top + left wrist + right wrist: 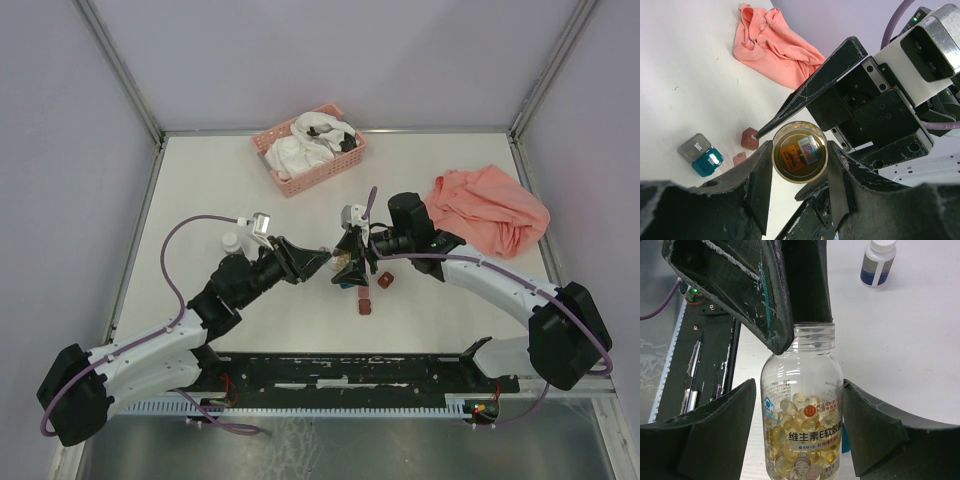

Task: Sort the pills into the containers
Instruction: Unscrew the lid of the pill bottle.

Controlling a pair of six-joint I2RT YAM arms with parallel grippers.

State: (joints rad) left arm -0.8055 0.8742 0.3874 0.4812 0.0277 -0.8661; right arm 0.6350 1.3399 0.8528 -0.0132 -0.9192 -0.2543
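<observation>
The clear jar has no cap and is tilted above the table between my two grippers. The yellowish pills fill its lower half. My right gripper is closing on the jar's body. My left gripper is shut on the neck, and its wrist view looks down into the jar's open mouth. The containers lie on the table beside it: grey, teal, dark red and a paler red one. Two dark red ones also show from above.
A pink slatted basket with white items stands at the back. A pink cloth lies at the right. A small white-capped bottle stands near my left arm and also shows in the right wrist view.
</observation>
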